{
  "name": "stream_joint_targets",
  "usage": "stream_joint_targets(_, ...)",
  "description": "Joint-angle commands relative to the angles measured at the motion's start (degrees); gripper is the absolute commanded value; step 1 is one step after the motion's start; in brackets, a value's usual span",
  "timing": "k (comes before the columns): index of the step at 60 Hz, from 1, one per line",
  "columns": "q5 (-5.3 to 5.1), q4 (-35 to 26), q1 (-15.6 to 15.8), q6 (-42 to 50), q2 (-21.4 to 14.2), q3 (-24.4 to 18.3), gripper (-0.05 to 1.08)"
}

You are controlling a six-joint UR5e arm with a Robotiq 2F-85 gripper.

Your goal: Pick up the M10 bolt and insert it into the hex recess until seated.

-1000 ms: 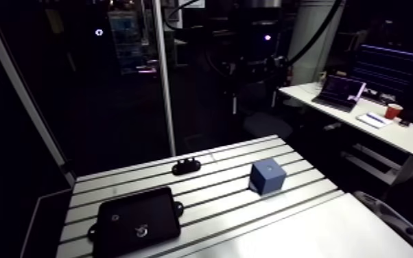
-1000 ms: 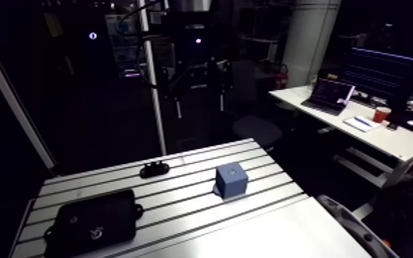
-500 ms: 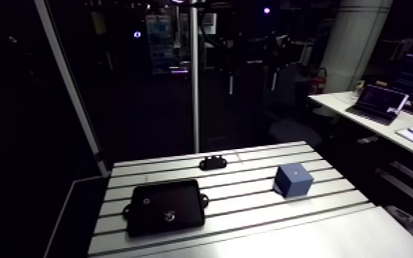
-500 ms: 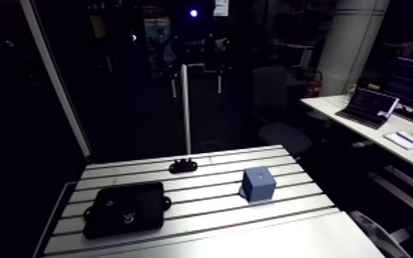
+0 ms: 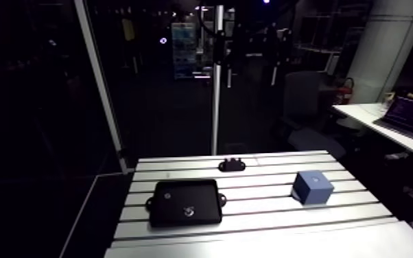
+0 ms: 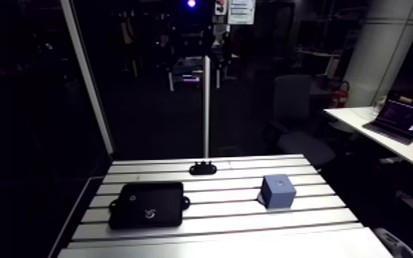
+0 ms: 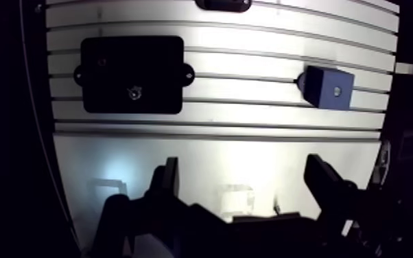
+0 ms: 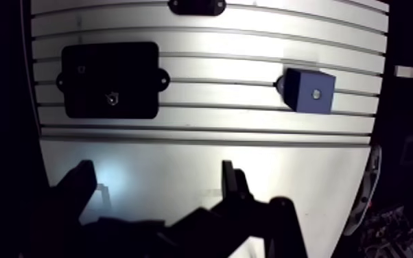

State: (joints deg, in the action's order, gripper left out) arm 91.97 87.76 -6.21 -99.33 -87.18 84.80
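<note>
While the M10 bolt lies as a small bright speck on the black tray, the task sits at its opening step: the approach for the pick, with nothing grasped yet. The end effector hangs well above the smooth near strip of the bench, its fingers spread wide with only bare bench showing between them, so it is released and empty.

The wrist looks down on the whole layout from high up and back. The tray is ahead and off to one finger's side. The blue block is ahead on the other side, well apart from the tray. A small hole shows in the block's facing side, presumably the recess, though its hex shape is too small to confirm. A low black fixture rests at the bench's far edge, clear of both.

The next move looks like a reach forward and a long descent over the tray, fingers centred on the bolt. The bolt's orientation cannot be read from here, so the wrist may have to turn before closing.
</note>
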Motion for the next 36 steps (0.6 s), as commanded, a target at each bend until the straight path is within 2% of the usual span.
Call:
stream_joint_targets(1, 0.43, -0.2, 0.2, -0.2, -0.5, 1.4, 0.0)
stream_joint_targets(16, 0.02, -0.5, 0.3, -1.5, -1.6, 1.6, 0.0)
stream_joint_targets(36, 0.18, -0.6, 0.4, -1.7, -2.2, 1.0, 0.0)
